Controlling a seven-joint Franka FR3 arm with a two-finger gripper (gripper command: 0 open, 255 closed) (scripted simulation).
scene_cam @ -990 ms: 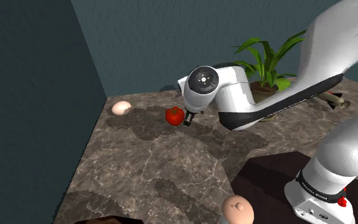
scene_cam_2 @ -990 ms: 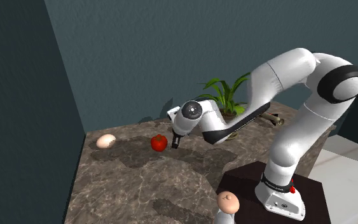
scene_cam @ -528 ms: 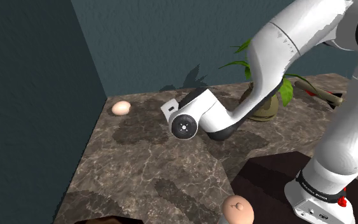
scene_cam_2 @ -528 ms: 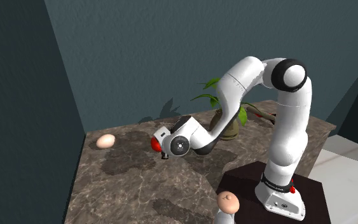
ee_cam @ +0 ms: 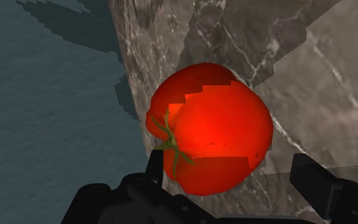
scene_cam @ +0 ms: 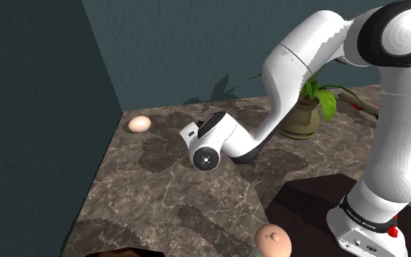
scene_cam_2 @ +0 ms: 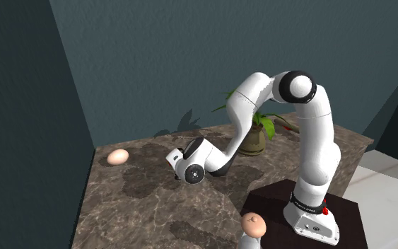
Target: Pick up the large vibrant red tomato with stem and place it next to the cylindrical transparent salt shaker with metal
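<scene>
The white arm (scene_cam: 298,66) arches over from its dark stand (scene_cam: 298,208) and bends down, its wrist (scene_cam: 207,150) low over the brown marbled counter (scene_cam: 167,197). A pale egg (scene_cam: 139,123) lies at the wrist's ten o'clock, near the teal wall (scene_cam: 36,109). A potted plant (scene_cam: 306,113) stands at its two o'clock, and a pinkish round thing (scene_cam: 271,239) sits at its five o'clock.

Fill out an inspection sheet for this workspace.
Surface: brown marbled counter, patchy shadows.
Job's things: red tomato with green stem, on the counter near the wall.
Clutter: pale egg by the wall; potted plant; round peach-coloured object beside the stand.
Grippers: gripper open, straddling the tomato, not clasping it.
Cables: nothing seen.
Surroundings: dark teal walls; dark stand.
</scene>
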